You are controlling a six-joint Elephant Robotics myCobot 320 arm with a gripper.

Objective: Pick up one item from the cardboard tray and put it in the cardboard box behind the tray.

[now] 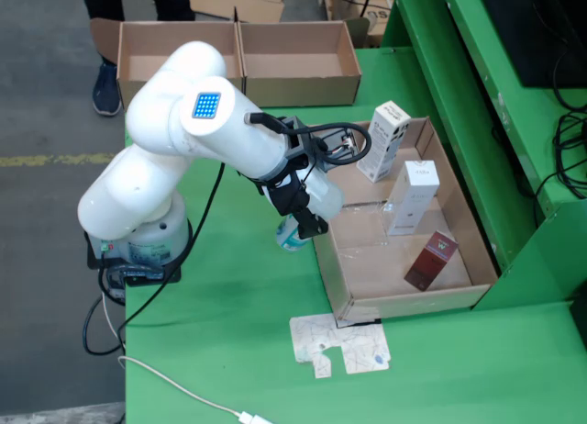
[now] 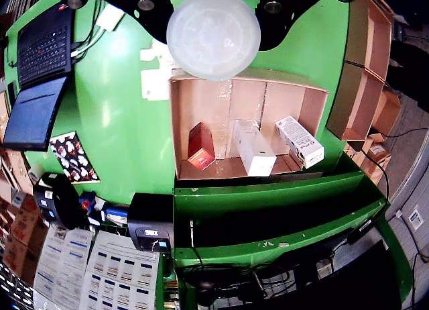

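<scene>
I hold a pale round bottle (image 2: 213,33) in my gripper (image 1: 305,224), its base filling the top of the wrist view; the black fingers (image 2: 137,5) sit on either side of it, closed on its body. In the fixed view I hang just outside the tray (image 1: 459,259) wall, above the green table (image 1: 238,323), so the bottle looks already lifted out. Just beyond me the tray keeps three cartons: a red box (image 1: 431,260) lying nearest its front edge, then two white boxes (image 1: 412,197) standing upright. Farthest off, behind the tray, waits the open box (image 1: 298,64), where I judge the bottle should go.
</scene>
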